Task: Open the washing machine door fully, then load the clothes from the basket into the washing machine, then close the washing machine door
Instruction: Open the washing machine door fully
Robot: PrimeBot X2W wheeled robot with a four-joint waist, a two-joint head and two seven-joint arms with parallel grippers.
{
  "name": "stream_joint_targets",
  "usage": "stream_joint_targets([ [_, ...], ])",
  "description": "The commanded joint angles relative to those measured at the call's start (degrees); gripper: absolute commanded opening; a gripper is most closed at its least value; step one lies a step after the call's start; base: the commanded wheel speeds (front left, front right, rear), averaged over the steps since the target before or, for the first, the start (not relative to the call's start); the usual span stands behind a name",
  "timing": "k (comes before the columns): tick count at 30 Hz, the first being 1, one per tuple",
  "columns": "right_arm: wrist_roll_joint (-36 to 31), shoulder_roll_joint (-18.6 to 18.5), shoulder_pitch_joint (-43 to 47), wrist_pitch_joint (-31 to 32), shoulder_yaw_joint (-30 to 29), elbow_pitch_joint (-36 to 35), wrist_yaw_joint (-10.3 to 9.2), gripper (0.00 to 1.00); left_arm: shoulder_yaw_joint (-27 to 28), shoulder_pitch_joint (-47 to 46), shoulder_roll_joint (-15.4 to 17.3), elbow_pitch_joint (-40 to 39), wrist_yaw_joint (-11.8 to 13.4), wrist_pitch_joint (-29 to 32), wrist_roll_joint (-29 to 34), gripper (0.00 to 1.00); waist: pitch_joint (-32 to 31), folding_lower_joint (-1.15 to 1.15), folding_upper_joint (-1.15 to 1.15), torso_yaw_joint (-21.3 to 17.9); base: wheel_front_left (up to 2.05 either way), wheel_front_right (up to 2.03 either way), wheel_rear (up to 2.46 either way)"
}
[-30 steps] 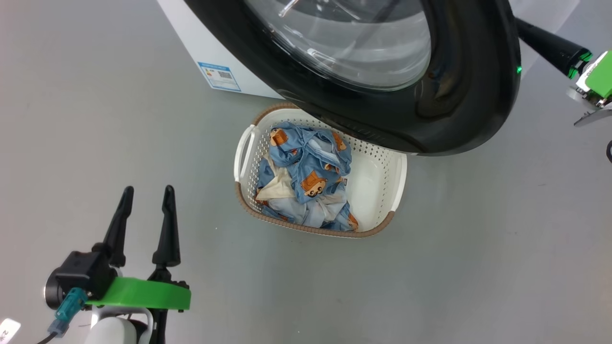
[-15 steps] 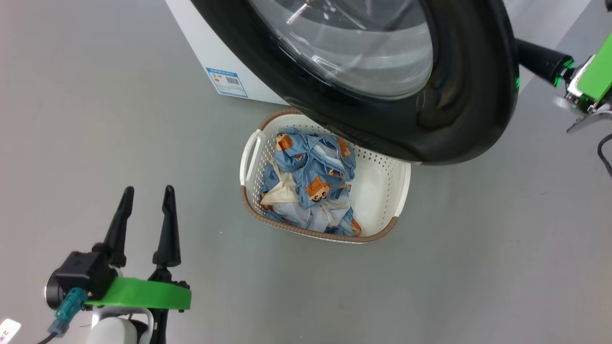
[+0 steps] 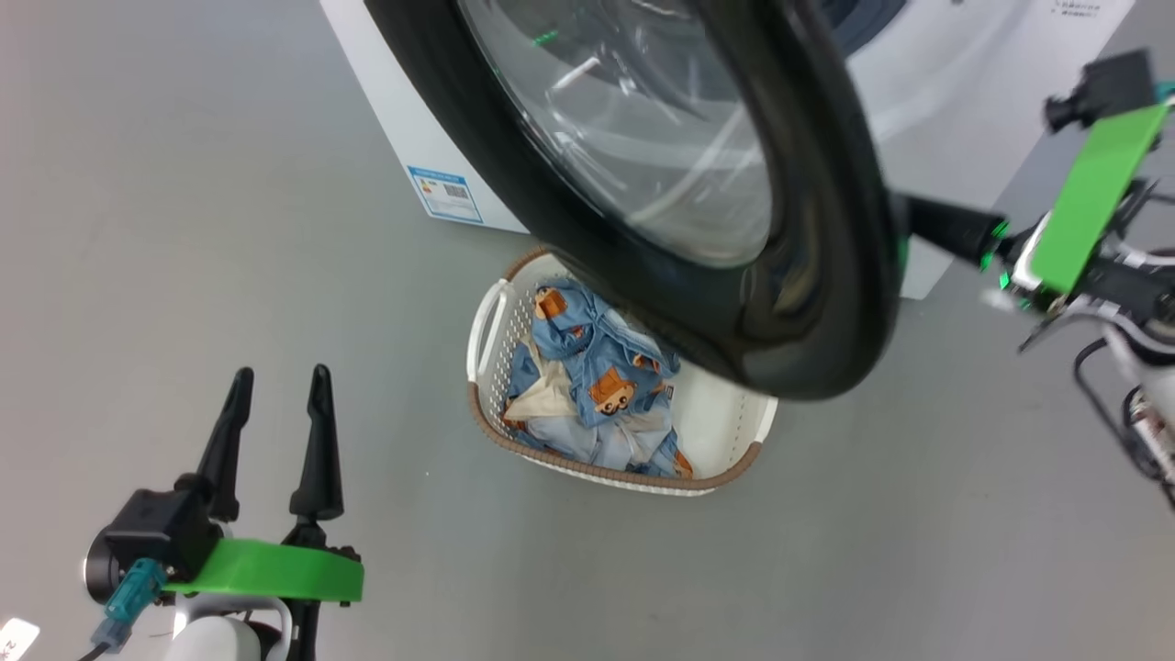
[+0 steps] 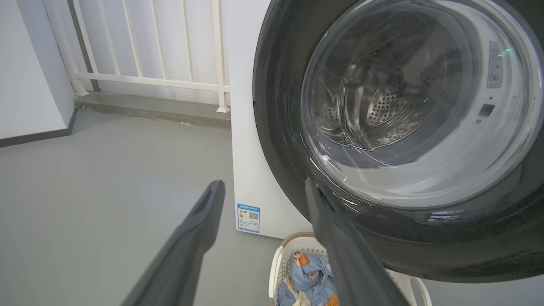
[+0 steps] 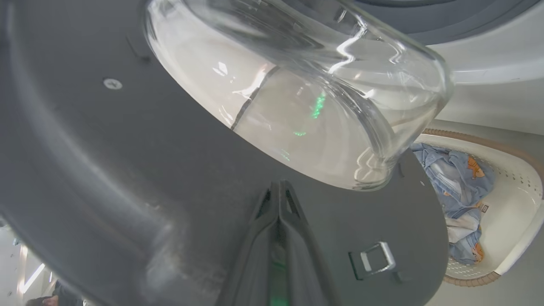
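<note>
My right gripper [image 5: 279, 187] is clenched tight with nothing in it, tips pushing on the inner face of the washing machine door [image 3: 826, 275], just below the glass bowl. Left gripper [image 3: 280, 378] is spread wide and empty, near left. The door has swung wider than a second ago, still far from edge-on, hanging over the basket [image 3: 587, 470] of clothes [image 3: 597, 367] in front of the washing machine [image 3: 955, 83].

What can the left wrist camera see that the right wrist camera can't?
Left wrist camera: a white railing, the blue sticker, the steel drum and the open left gripper. Right wrist camera: the washing machine door from its grey inner side, with a metal latch, and the shut right gripper pointing at it. Both: the door, the basket and the clothes inside it.
</note>
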Motion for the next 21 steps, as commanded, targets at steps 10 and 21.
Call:
stream_joint_targets([
  [10, 0.16, 2.26, 7.65, 0.28, 0.83, -5.82, 0.09, 0.0, 3.06, 2.08, 1.14, -0.16, -0.38, -0.46, 1.18, 1.0, -3.98, 0.0, 0.0, 2.63, 0.0, 0.0, 0.0],
  [21, 0.85, 5.51, 13.94, -0.44, -0.42, -7.46, 0.09, 0.0, 3.38, 4.14, 1.14, 0.72, -0.71, -0.46, 1.78, 1.0, -8.26, 0.0, 0.0, 6.69, 0.0, 0.0, 0.0],
])
